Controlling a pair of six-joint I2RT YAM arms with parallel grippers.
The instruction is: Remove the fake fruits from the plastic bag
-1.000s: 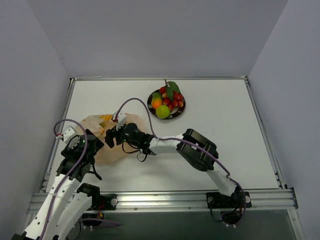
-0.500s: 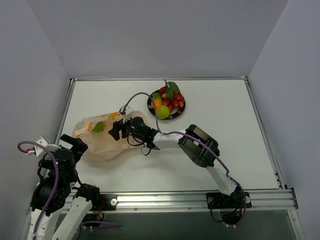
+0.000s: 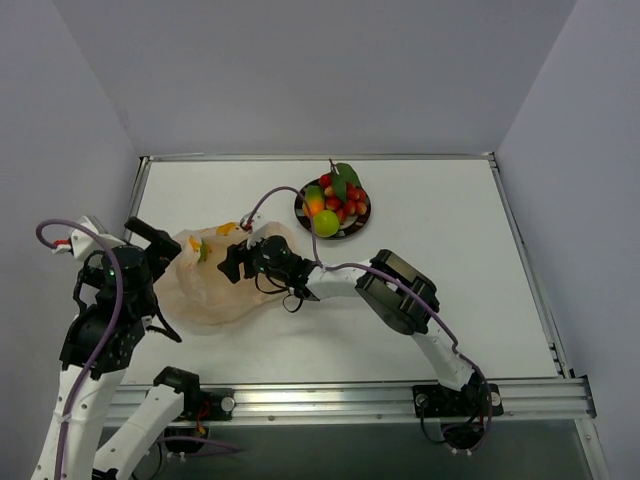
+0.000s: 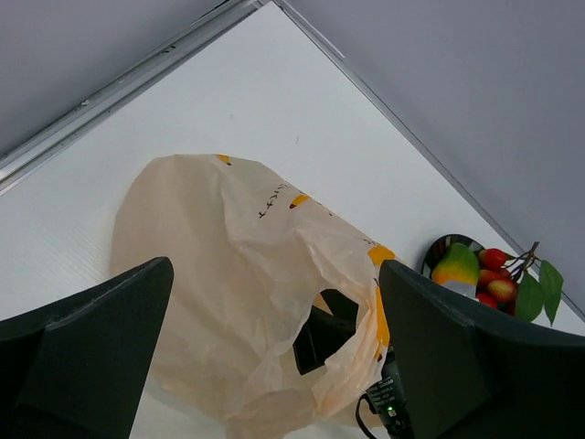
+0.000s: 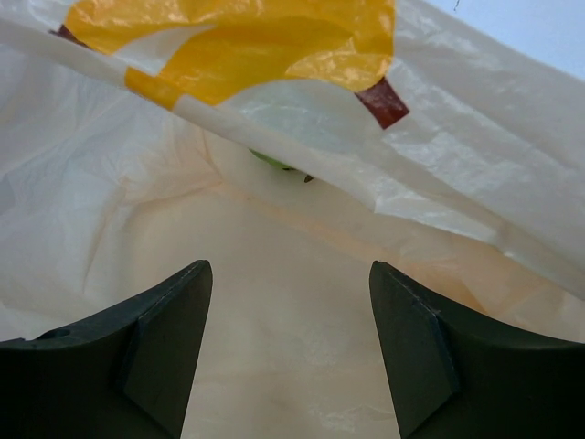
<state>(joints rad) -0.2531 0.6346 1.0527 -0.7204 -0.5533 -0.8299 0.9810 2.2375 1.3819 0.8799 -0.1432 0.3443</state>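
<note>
The plastic bag (image 3: 212,290) lies crumpled at the left of the table, peach-tan with orange marks. My right gripper (image 3: 234,263) is inside its mouth, open, with only bag film between the fingers (image 5: 157,340). A green fruit (image 5: 274,162) peeks from under a fold deeper in the bag and shows through the film (image 3: 203,251). My left gripper (image 3: 160,250) hangs open above the bag's left end, holding nothing. From the left wrist the bag (image 4: 228,265) fills the space between the jaws. The mango (image 3: 314,203), red berries (image 3: 345,200) and a lime-green ball (image 3: 325,223) sit on the plate.
The dark-rimmed plate (image 3: 362,222) stands at the back centre, to the right of the bag. The right arm's elbow (image 3: 400,290) and its purple cable stretch across the table's middle. Raised rails (image 3: 520,250) edge the table.
My left arm pulled off the bag toward the near left corner, then rose and swung back over the bag's left end. The bag stayed about where it was. The right gripper stayed in the mouth.
</note>
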